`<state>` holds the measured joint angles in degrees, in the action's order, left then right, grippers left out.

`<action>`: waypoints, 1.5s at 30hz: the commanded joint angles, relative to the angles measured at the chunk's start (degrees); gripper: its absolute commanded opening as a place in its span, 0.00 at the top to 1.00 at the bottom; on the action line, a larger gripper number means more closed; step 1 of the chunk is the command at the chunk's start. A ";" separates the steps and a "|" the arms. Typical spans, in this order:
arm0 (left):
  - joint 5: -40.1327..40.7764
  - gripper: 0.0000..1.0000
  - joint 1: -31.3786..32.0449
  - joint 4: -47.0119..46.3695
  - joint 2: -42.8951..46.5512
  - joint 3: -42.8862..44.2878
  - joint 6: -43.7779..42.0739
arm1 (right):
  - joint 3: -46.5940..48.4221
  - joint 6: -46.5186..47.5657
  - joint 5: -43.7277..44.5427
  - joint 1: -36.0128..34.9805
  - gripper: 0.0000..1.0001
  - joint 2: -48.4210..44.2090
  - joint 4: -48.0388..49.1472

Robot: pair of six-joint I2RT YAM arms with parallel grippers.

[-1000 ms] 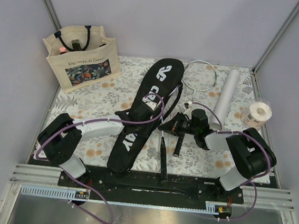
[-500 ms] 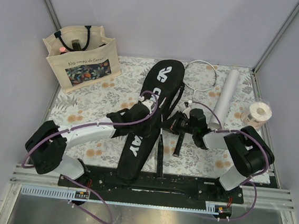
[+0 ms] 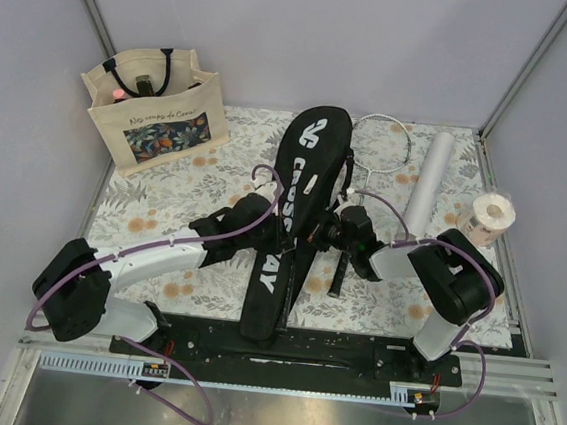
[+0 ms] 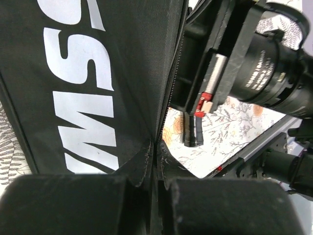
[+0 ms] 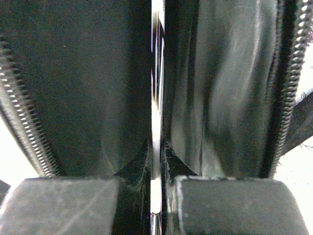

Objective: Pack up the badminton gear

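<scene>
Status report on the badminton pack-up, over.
Left tool shut on the black cover, right tool shut on a racket's shaft in its opening. One racket and white tube lie beside it. Nothing blocking.

The cover (image 3: 298, 214) lies lengthwise down the middle of the table (image 3: 165, 191), its wide end toward the far edge and its narrow end over the near edge. The left end effector (image 3: 269, 215) is clamped on the zipper edge of its opening and the right end effector (image 3: 321, 233) on a racket's shaft in the opening. The bag (image 3: 153, 110) stands in the far left corner, and another racket (image 3: 381, 142) lies just right of the cover with its head at the far edge; the tube (image 3: 427, 181) lies right of the racket, and the tape roll (image 3: 489, 217) sits at the right edge.
</scene>
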<state>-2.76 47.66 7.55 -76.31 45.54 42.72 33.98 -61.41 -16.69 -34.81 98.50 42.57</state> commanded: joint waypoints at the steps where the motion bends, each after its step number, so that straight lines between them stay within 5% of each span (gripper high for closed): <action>1: -6.46 1.00 1.21 -3.42 3.10 -0.80 4.21 | 5.65 2.52 11.76 -0.08 1.00 1.16 8.24; 12: -3.92 1.00 1.12 -6.94 3.37 -3.97 8.96 | 10.58 2.17 16.16 -2.81 1.00 7.23 6.66; 15: -0.84 1.00 1.12 -1.94 1.44 -2.22 7.30 | 11.20 2.08 14.93 -3.60 0.93 7.94 6.21; 19: 1.88 0.94 0.95 0.71 -0.15 -1.24 6.32 | 11.02 1.99 11.07 -3.86 0.69 6.89 3.15; 22: 2.50 0.75 0.33 2.28 -1.46 -0.80 5.97 | 10.67 3.83 7.91 -3.78 0.58 3.99 -2.21; 24: 4.26 0.79 -0.02 3.52 -2.78 -0.28 5.36 | 10.67 5.85 6.24 -3.69 0.54 0.74 -7.29; 27: 4.26 1.00 -0.63 2.83 -4.63 -0.54 4.74 | 12.07 9.54 5.18 -3.69 0.50 -3.74 -19.76; 33: 3.03 1.00 -1.96 0.80 -7.62 -0.80 4.65 | 12.87 16.22 5.26 -2.55 0.44 -12.00 -38.15; 38: 1.62 1.00 -2.39 0.45 -6.92 -0.54 4.65 | 13.04 19.91 3.50 5.35 0.40 -17.36 -45.54; 45: -5.65 1.00 -7.13 -2.62 -6.92 -1.15 5.00 | 18.31 25.63 13.61 12.91 0.40 -15.19 -54.60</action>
<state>-2.85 43.57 9.78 -84.01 43.18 47.83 47.70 -40.40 -8.58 -24.21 81.49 -5.08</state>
